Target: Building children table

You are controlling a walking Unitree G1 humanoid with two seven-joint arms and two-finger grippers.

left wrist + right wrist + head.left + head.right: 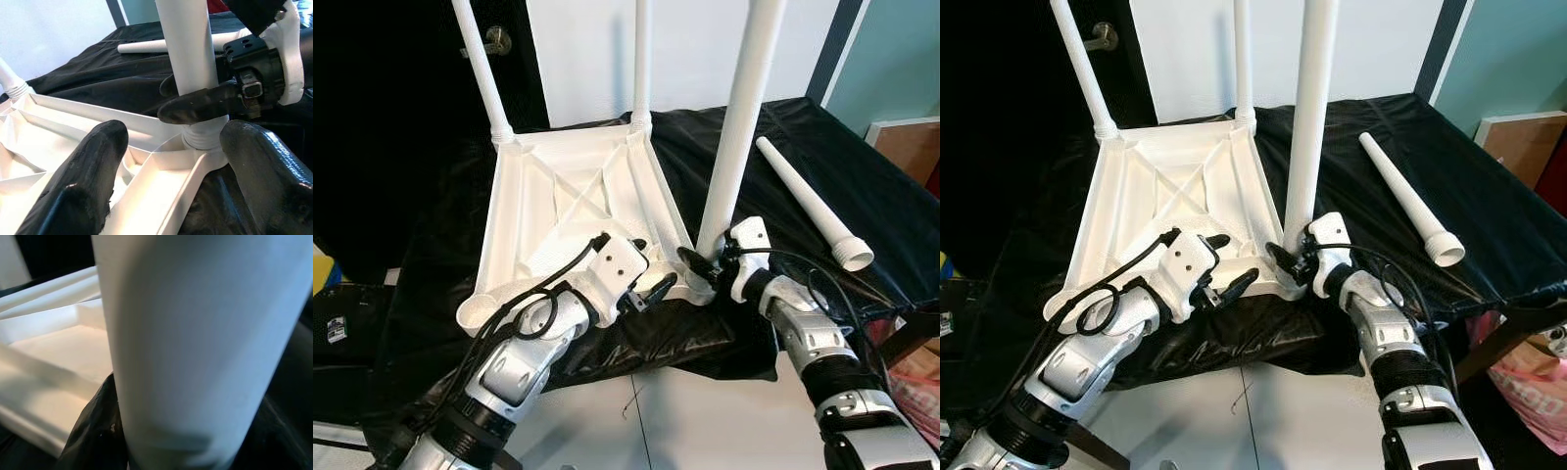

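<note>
Upturned tabletop [568, 211] on cloth [862, 186]; loose leg [808, 201] right (lying flat).

Bright, sharp; close-ups perhaps blurred

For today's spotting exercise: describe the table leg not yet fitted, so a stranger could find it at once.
Start at the upturned white plastic table top on the black cloth-covered surface. To its right lies a tapered white plastic leg, flat on the cloth. Unlike the three standing in corner sockets, it lies loose, apart from the top.
</note>
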